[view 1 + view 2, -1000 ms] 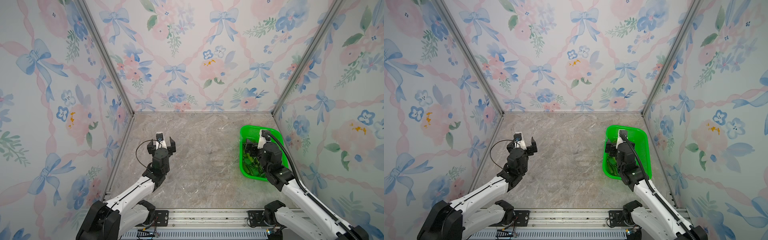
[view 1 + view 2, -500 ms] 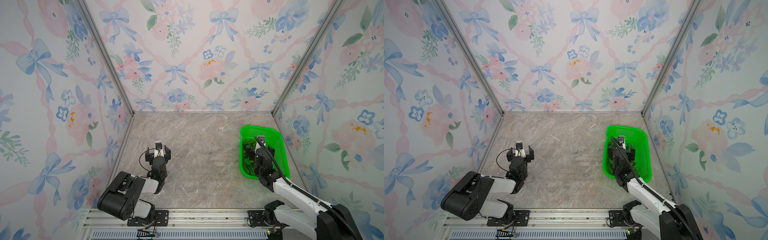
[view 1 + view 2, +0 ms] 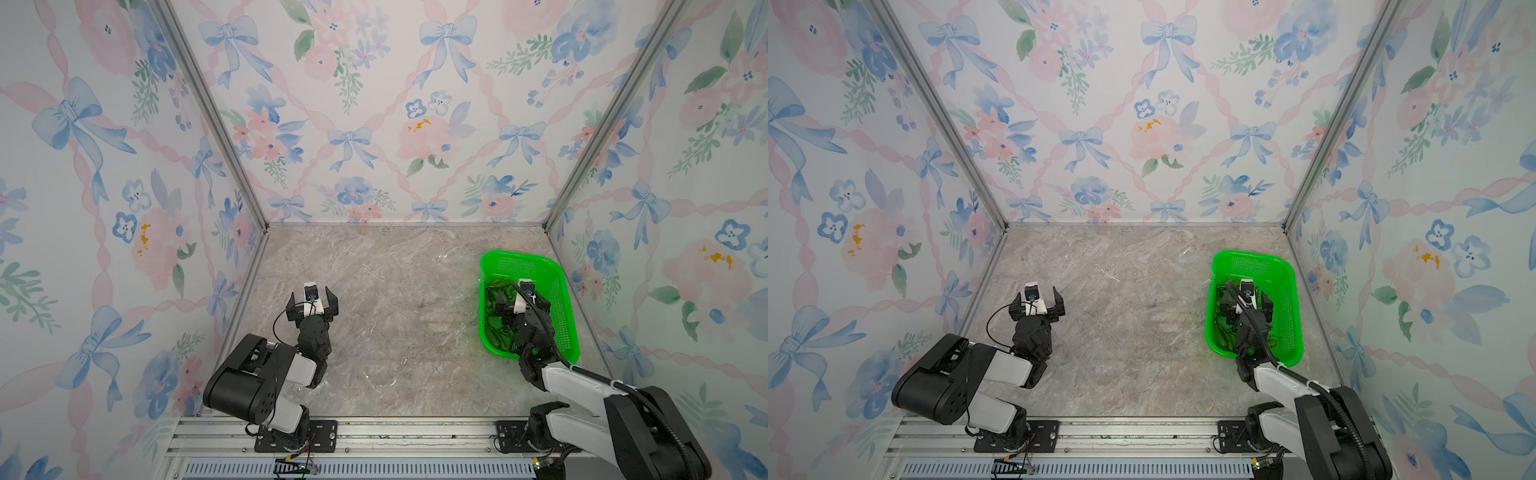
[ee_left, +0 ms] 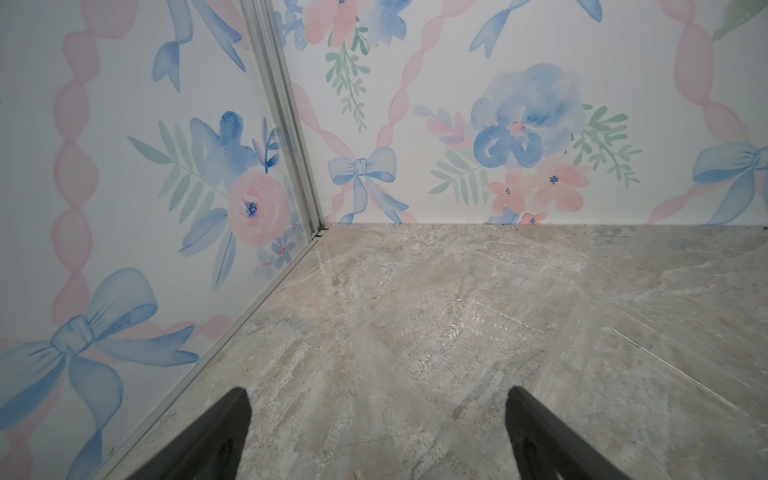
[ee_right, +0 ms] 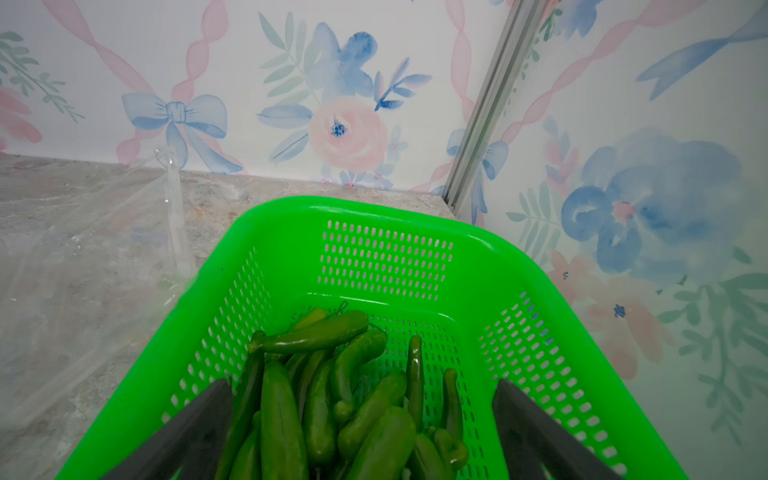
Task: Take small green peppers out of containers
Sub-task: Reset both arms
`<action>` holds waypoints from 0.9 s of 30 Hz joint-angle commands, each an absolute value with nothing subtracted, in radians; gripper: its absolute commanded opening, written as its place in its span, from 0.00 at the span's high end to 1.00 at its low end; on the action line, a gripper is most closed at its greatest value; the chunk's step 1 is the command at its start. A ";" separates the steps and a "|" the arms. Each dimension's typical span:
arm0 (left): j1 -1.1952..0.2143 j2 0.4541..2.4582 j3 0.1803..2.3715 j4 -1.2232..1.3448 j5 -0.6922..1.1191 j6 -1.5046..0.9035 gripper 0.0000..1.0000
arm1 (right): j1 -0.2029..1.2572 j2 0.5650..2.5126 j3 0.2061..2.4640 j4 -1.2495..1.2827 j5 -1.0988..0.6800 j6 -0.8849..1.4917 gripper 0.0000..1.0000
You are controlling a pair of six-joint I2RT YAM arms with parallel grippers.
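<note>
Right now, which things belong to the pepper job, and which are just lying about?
Job: small green peppers; clear containers, apparently empty; green basket holding the peppers.
Lying about: floral walls; marble table.

One green basket [image 5: 353, 208], a dozen-odd small green peppers [image 5: 316, 336], two arms [image 3: 291, 368].

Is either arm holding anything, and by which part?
Nothing. The left gripper and right gripper are open and empty; the right hangs over the peppers.
</note>
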State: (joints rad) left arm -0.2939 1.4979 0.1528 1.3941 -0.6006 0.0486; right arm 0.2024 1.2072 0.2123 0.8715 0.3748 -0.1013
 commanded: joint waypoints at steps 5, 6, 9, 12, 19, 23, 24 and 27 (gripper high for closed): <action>-0.288 1.500 0.132 1.449 -0.584 0.035 0.02 | 0.171 1.444 0.207 1.167 0.219 -0.106 0.03; -0.288 1.499 0.130 1.452 -0.581 0.035 0.02 | 0.162 1.492 0.203 1.200 0.183 -0.108 0.03; -0.288 1.502 0.131 1.453 -0.577 0.037 0.02 | 0.158 1.553 0.173 1.341 0.164 -0.113 0.03; -0.287 1.503 0.132 1.454 -0.576 0.037 0.02 | 0.155 1.590 0.196 1.330 0.145 -0.116 0.03; -0.283 1.505 0.134 1.453 -0.574 0.035 0.02 | 0.083 1.544 0.385 0.919 0.210 -0.003 0.03; -0.283 1.505 0.133 1.454 -0.574 0.035 0.02 | 0.067 1.546 0.385 0.919 0.180 0.006 0.03; -0.284 1.504 0.133 1.453 -0.574 0.034 0.02 | 0.068 1.546 0.386 0.915 0.181 0.006 0.03; -0.284 1.503 0.133 1.454 -0.574 0.035 0.02 | 0.067 1.546 0.387 0.913 0.179 0.008 0.03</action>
State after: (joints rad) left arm -0.2932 1.4982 0.1410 1.4208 -0.5854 0.0483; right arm 0.0681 1.5570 0.3828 0.9466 0.1932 -0.0174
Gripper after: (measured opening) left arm 0.979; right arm 0.972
